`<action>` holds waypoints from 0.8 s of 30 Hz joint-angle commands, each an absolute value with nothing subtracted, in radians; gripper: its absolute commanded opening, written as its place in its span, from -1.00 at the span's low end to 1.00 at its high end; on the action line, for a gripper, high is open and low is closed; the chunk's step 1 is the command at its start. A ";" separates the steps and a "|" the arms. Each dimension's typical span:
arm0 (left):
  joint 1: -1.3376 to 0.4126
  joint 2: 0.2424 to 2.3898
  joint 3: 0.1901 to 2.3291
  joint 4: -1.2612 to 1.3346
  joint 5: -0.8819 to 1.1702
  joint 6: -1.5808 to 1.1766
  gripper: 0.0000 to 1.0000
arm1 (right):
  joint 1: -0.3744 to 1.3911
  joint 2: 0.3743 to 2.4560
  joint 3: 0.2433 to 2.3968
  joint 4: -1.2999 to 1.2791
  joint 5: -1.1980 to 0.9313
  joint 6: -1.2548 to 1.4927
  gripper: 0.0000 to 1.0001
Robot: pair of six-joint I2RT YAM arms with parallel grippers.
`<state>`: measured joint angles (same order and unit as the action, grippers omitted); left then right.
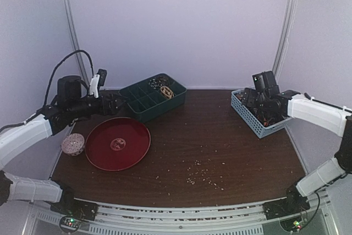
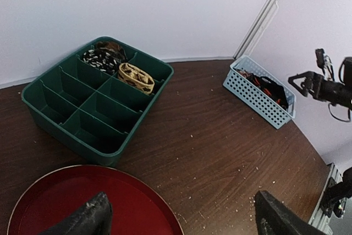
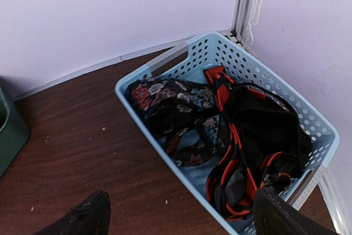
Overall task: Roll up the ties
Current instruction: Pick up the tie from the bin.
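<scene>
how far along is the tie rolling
Done: a tan tie and a black-and-white tie sit coiled in the green tray. In hand: nothing, left pincer and right pincer both open and empty. Left: a floral tie and a red-striped tie lie loose in the blue basket.

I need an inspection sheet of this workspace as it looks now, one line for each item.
Surface: dark wooden table, scattered with crumbs.
Job's things: unrolled ties tangled in the blue basket; two rolled ties in the far compartments of the green tray.
Clutter: red plate; speckled ball beside it.
Grippers: left gripper open, empty, near the plate; right gripper open, empty, by the basket.
Cables: black cable looping over the left arm.
Surroundings: white walls, metal corner posts.
</scene>
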<state>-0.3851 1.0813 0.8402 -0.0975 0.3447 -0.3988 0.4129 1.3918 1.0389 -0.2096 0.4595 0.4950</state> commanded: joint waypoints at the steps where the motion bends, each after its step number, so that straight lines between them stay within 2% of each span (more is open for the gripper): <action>1: -0.379 1.087 0.858 -0.161 0.432 -0.344 0.81 | 0.334 1.537 1.152 -0.232 0.530 0.392 0.69; 4: -0.378 1.070 0.834 -0.178 0.446 -0.337 0.81 | 0.278 1.651 1.233 -0.245 0.526 0.360 0.25; 6: -0.378 1.055 0.825 -0.178 0.455 -0.333 0.81 | 0.247 1.721 1.279 -0.260 0.530 0.345 0.09; 10: -0.379 1.038 0.836 -0.207 0.435 -0.314 0.82 | 0.213 1.860 1.382 -0.332 0.551 0.320 -0.07; 17: -0.378 1.019 0.845 -0.226 0.401 -0.296 0.86 | 0.178 1.965 1.445 -0.405 0.580 0.301 -0.21; 24: -0.378 1.026 0.851 -0.227 0.399 -0.298 0.87 | 0.167 1.990 1.438 -0.425 0.530 0.326 -0.57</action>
<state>-0.3851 1.0321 0.8364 -0.2424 0.4053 -0.3157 0.1753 1.9842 1.4208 -0.3809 0.5365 0.3103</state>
